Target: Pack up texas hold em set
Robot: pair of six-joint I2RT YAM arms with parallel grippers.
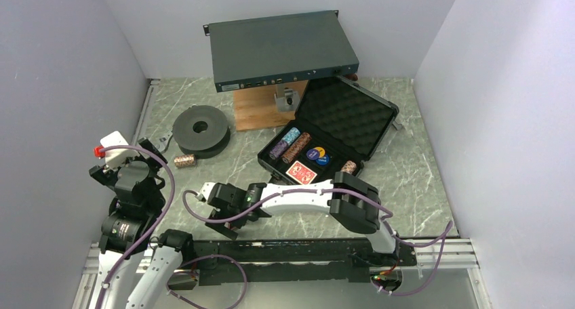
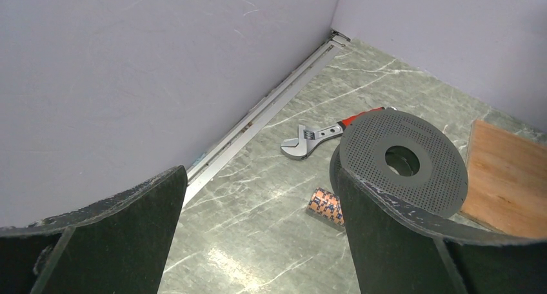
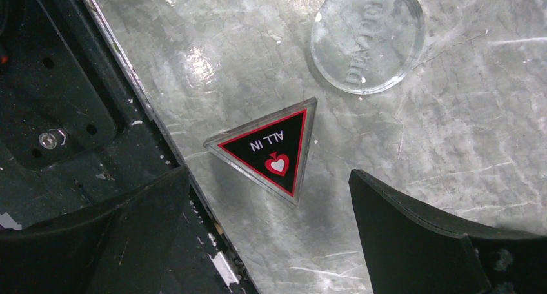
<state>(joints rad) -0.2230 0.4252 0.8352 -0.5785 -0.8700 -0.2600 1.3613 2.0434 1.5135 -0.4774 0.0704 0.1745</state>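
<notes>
The black case (image 1: 380,109) lies open right of centre, foam lid tilted back. Inside it are chip rolls (image 1: 290,143), blue and yellow buttons (image 1: 316,154), a red card deck (image 1: 302,173) and another roll (image 1: 348,167). One loose orange chip roll (image 2: 324,204) lies on the table beside the spool, ahead of my open, empty left gripper (image 2: 258,178). My right gripper (image 3: 268,197) hangs open over the red-black "ALL IN" triangle (image 3: 274,151), which lies flat near the table's front rail. Neither finger touches the triangle. A clear round dealer disc (image 3: 366,36) lies beyond it.
A dark spool (image 2: 403,158) sits just right of the loose roll, with a red-handled wrench (image 2: 313,138) to its left. A wooden board (image 1: 261,109) and a grey electronics box (image 1: 281,48) stand at the back. The left wall and the black front rail (image 3: 64,113) are close.
</notes>
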